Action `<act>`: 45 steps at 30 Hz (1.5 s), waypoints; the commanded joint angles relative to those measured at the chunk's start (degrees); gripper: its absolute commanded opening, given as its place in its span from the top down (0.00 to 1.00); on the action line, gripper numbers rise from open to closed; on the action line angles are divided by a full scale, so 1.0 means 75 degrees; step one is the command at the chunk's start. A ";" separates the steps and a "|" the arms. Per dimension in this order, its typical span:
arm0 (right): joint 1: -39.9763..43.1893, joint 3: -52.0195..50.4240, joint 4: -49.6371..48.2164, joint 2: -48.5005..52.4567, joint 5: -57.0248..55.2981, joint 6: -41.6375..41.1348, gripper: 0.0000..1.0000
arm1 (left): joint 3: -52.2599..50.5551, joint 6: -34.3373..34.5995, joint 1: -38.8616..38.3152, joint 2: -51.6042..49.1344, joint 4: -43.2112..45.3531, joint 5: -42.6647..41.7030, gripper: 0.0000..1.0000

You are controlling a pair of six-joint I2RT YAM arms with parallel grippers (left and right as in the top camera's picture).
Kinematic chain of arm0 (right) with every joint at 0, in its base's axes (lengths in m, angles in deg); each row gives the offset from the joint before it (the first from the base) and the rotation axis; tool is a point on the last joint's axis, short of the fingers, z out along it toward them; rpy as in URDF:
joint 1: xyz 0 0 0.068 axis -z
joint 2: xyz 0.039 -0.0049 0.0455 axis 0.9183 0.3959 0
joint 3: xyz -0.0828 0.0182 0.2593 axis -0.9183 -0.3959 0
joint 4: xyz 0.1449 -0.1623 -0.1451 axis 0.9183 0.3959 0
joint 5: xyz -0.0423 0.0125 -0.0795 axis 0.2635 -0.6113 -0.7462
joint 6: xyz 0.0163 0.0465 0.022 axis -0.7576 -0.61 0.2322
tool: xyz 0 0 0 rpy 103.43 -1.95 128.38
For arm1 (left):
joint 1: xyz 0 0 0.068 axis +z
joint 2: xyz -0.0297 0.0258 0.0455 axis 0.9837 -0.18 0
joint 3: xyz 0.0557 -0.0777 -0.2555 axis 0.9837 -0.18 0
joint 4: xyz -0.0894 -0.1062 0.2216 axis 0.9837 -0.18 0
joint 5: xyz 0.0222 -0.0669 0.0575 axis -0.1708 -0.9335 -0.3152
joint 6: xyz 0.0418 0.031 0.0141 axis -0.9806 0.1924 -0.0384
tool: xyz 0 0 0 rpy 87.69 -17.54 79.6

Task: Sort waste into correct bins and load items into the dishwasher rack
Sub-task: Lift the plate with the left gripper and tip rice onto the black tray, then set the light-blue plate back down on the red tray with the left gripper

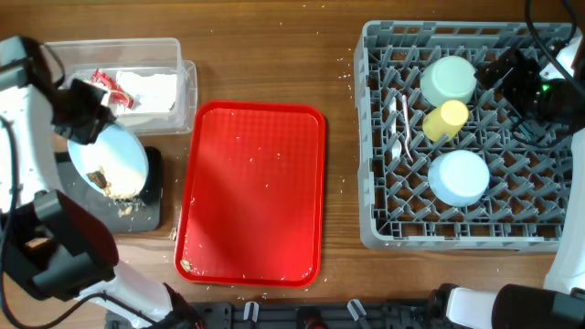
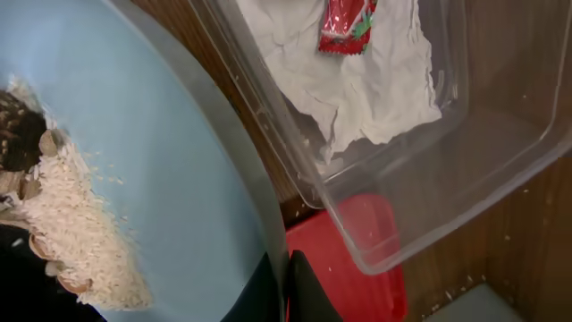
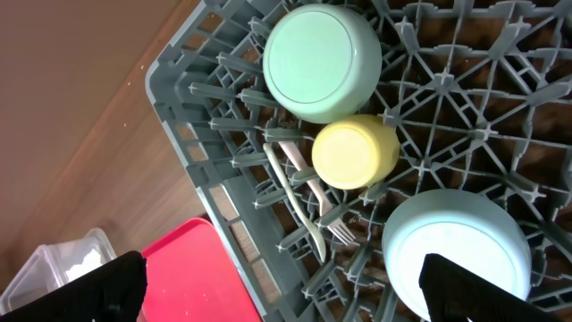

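Note:
My left gripper [image 1: 91, 114] [image 2: 286, 291] is shut on the rim of the light blue plate [image 1: 114, 151] [image 2: 170, 170] and holds it tilted over the black tray [image 1: 154, 183]. Rice-like crumbs with brown bits [image 1: 108, 183] [image 2: 71, 233] lie at the plate's low edge. Some crumbs [image 1: 128, 208] are on the black tray. The clear tub [image 1: 183, 73] [image 2: 465, 170] holds white napkins [image 1: 151, 91] [image 2: 357, 80] and the red-and-white wrapper [image 1: 110, 85] [image 2: 347, 22]. My right gripper [image 1: 516, 78] [image 3: 286, 295] is open and empty above the grey rack [image 1: 366, 137] [image 3: 179, 98].
The rack holds the pale green bowl [image 1: 448, 79] [image 3: 320, 61], yellow cup [image 1: 445, 120] [image 3: 353, 152] and light blue bowl [image 1: 458, 176] [image 3: 456, 259], all upside down, plus the white spoon and fork [image 1: 400, 128] [image 3: 308, 210]. A crumb-flecked red tray [image 1: 251, 192] lies between bins and rack.

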 commanded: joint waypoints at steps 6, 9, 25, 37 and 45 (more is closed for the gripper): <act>0.0003 0.0163 -0.0020 -0.0111 -0.0079 -0.0044 0.00 | 0.0122 -0.1816 0.2028 0.0341 -0.0268 -0.4205 0.96; 0.0003 0.0163 -0.0020 -0.0111 -0.0079 -0.0044 0.00 | 0.0111 -0.2532 0.2620 0.0341 -0.0874 -0.5356 0.96; 0.0003 0.0163 -0.0020 -0.0111 -0.0079 -0.0044 0.00 | 0.0073 -0.3724 0.3488 0.0256 -0.1789 -0.6274 0.96; 0.0003 0.0163 -0.0020 -0.0111 -0.0079 -0.0041 0.00 | 0.0073 -0.4430 0.3325 0.0411 -0.3625 -0.5552 0.96; 0.0003 0.0163 -0.0020 -0.0111 -0.0079 -0.0044 0.00 | 0.0073 -0.4482 -0.0560 0.0962 -0.3920 -0.5015 0.96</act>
